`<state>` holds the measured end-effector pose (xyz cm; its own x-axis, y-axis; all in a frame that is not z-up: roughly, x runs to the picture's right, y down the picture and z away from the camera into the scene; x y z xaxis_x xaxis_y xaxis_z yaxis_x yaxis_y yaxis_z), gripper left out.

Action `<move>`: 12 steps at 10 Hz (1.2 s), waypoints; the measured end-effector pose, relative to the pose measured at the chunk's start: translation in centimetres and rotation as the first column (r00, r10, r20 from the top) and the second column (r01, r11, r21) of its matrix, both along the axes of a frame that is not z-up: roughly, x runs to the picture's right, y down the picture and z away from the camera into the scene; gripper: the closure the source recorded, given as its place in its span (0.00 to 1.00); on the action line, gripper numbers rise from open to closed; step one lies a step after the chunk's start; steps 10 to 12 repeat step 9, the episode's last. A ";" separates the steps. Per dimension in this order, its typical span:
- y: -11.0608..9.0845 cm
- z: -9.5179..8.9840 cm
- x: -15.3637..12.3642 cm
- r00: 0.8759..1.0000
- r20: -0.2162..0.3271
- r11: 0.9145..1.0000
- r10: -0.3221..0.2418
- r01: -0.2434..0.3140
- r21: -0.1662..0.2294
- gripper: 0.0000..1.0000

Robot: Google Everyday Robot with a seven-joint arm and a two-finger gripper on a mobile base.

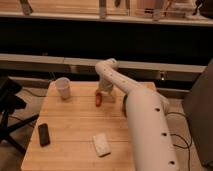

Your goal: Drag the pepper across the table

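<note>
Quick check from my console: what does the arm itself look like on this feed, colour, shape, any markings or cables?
The arm is glossy off-white: a thick rounded tube with a bulbous elbow joint and small dark dots along its near side. Loose dark cables show to the right of it, but no lettering. The gripper, at the table's far edge by the pepper, looks darker than the arm.

**Surfaces and finishes**

The tabletop (75,125) is pale wood with a visible plank grain and a matt finish. The arm (145,125) wears a smooth, off-white plastic shell; its hand (104,93) sits down by the glossy red pepper (98,99). A white cup (63,87) looks matt, and a black phone (44,134) smooth.
</note>
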<state>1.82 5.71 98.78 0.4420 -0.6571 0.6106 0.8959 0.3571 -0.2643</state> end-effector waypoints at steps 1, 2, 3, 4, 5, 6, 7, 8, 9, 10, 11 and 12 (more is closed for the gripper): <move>0.0 0.0 0.1 1.000 0.000 1.000 -0.001 0.001 0.000 0.20; 0.0 0.0 0.2 1.000 0.000 1.000 -0.003 0.003 -0.001 0.20; 0.0 0.1 0.3 1.000 0.001 1.000 -0.005 0.005 -0.002 0.20; 0.1 0.1 0.3 1.000 0.001 1.000 -0.006 0.006 -0.003 0.20; 0.2 0.1 0.4 1.000 0.002 1.000 -0.008 0.008 -0.004 0.20; 0.2 0.1 0.5 1.000 0.002 1.000 -0.009 0.009 -0.004 0.20; 0.2 0.1 0.5 1.000 0.002 1.000 -0.010 0.010 -0.005 0.20; 0.3 0.1 0.6 1.000 0.003 1.000 -0.011 0.011 -0.006 0.23; 0.3 0.1 0.7 1.000 0.003 1.000 -0.012 0.012 -0.007 0.26; 0.3 0.1 0.7 1.000 0.003 1.000 -0.012 0.012 -0.007 0.26; 0.3 0.1 0.7 1.000 0.003 1.000 -0.012 0.012 -0.007 0.26; 0.3 0.1 0.7 1.000 0.003 1.000 -0.012 0.012 -0.007 0.26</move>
